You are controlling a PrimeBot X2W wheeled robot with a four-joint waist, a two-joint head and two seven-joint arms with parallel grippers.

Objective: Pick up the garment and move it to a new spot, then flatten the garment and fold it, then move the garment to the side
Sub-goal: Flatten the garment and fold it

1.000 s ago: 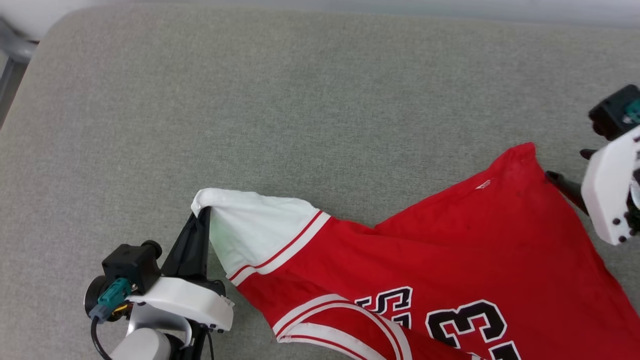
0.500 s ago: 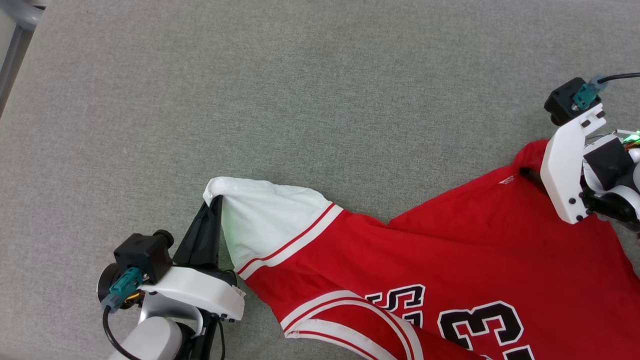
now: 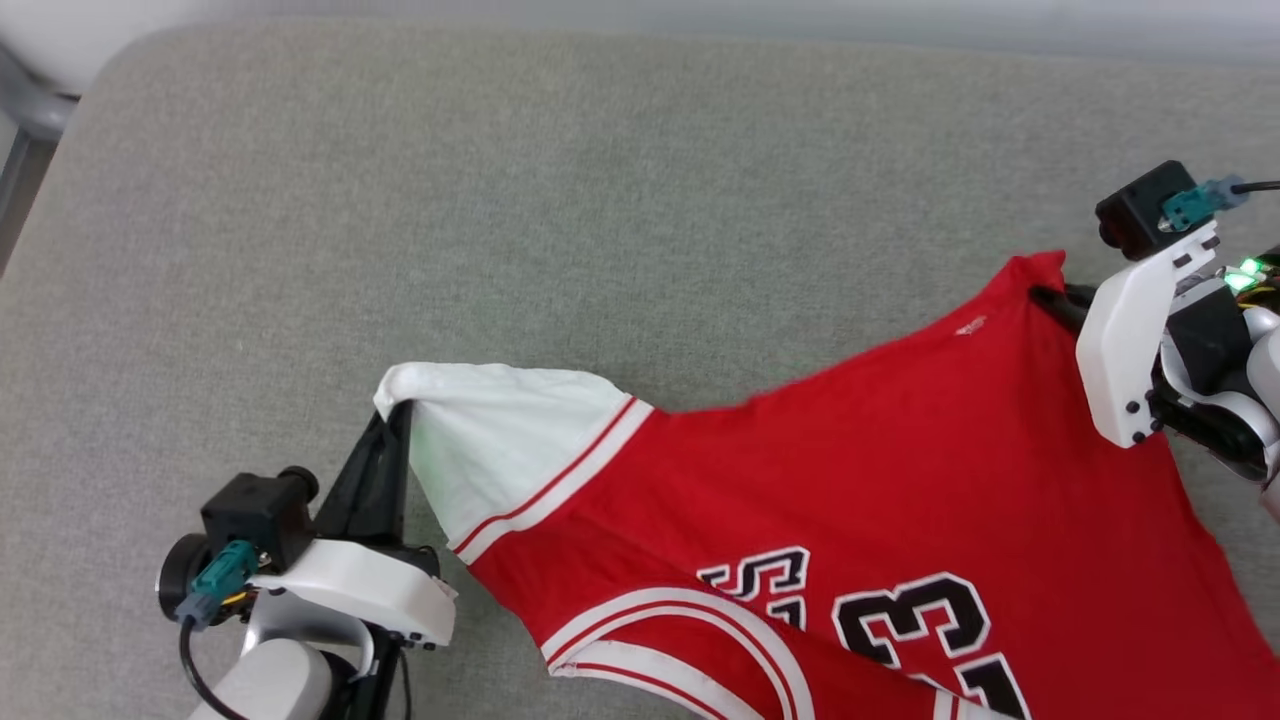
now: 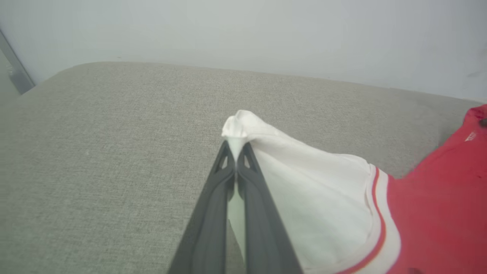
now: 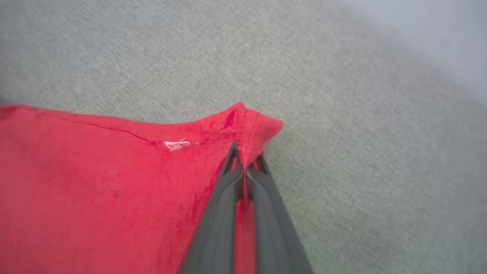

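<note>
Now, the garment [image 3: 900,470] sprawls across the lower right of the grey padded surface [image 3: 600,200], red body spread out, lettered face up. Black white-edged numerals read "23" [image 3: 915,625], with an "S" [image 3: 770,580] just before them; the rest of the word is hidden under a fold of the red cloth. A small white mark [image 3: 970,324] sits by the upper hem, too small to read, and even the close right wrist view gives just a white squiggle [image 5: 177,144].

Left end effector [image 3: 393,412] is clamped tight on the tip of the white sleeve [image 3: 500,440], lifting it into a peak. The left wrist view shows cloth squeezed between the dark fingers [image 4: 213,213], with a pale wall [image 4: 243,30] beyond the surface. Right end effector [image 3: 1042,295] is pinched on the red hem corner. Its own view shows the closed fingers [image 5: 220,213] gripping cloth, which the head view half hides behind the white wrist housing [image 3: 1130,340].
</note>
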